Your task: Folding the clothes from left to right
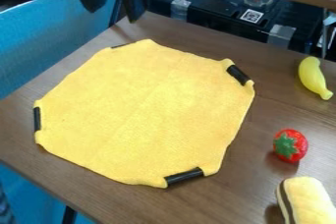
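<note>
The black gripper (114,15) hung up at the top left, near the far edge of the table (246,193), with its two fingers spread apart. The yellow cloth (144,115) lay flat and open on the table, with black bits (184,176) at its corners. To the right of it sat a banana (314,78), a red strawberry (297,142) and a yellow lump (310,202) with a dark stripe.

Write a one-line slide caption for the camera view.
Open black gripper near an unfolded yellow cloth, banana and strawberry alongside on the brown table.
</note>
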Robot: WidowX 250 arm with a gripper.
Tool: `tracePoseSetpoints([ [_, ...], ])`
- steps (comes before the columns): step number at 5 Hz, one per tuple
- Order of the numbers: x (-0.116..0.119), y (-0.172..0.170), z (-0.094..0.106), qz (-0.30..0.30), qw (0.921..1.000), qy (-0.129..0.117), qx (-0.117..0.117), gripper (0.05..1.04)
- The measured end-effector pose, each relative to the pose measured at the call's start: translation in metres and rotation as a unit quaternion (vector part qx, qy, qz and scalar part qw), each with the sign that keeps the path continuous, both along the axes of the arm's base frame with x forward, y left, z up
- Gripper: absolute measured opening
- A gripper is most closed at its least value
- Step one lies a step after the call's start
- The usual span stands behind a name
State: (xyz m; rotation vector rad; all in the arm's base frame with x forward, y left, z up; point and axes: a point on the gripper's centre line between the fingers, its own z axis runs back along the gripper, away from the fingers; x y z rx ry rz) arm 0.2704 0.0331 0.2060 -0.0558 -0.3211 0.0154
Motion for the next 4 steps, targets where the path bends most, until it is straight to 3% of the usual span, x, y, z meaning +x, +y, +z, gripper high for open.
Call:
tracePoseSetpoints([
  [1, -0.001, 0.0, -0.009, -0.002, 0.9999, 0.01, -0.001, 1.001],
  [3, -0.025, 0.045, -0.107, 0.02, 0.9982, 0.047, 0.03, 1.0],
  [4, -0.044, 0.073, -0.137, 0.053, 0.9967, 0.033, 0.052, 1.0],
])
